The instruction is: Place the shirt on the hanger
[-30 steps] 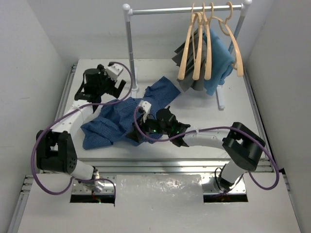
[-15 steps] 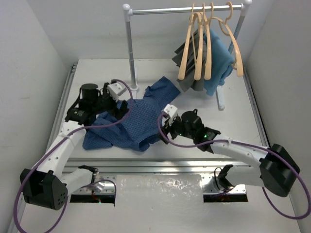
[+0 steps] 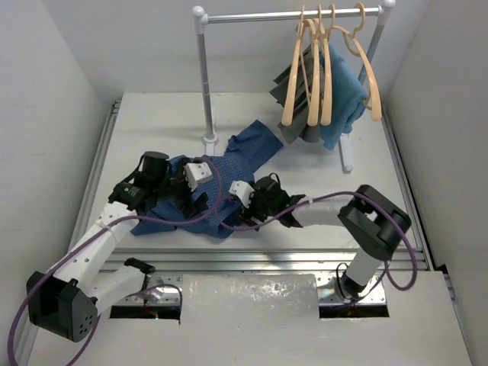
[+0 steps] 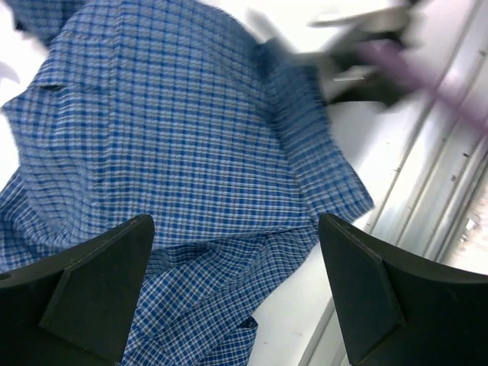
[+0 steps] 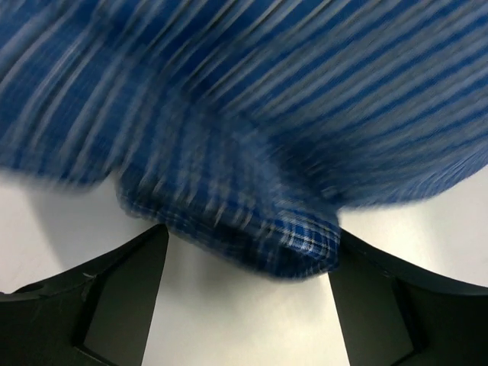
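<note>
At the near hem of the shirt (image 3: 232, 164), the right gripper (image 5: 248, 236) hovers low, fingers spread wide and empty. A folded edge of checked cloth lies just ahead between them, but blur hides whether it touches. Just beyond and to the left, the left gripper (image 4: 235, 229) hangs over the shirt's body, equally wide, gripping nothing. The shirt sprawls crumpled on the table (image 3: 152, 114), its long axis running near-left to far-right, toward the hanger (image 3: 327, 84), hung among three others on the rail (image 3: 259, 17), well apart from both grippers.

The white table (image 3: 152, 122) carries the crumpled shirt (image 3: 245, 149) and a garment rack (image 3: 204, 76).
</note>
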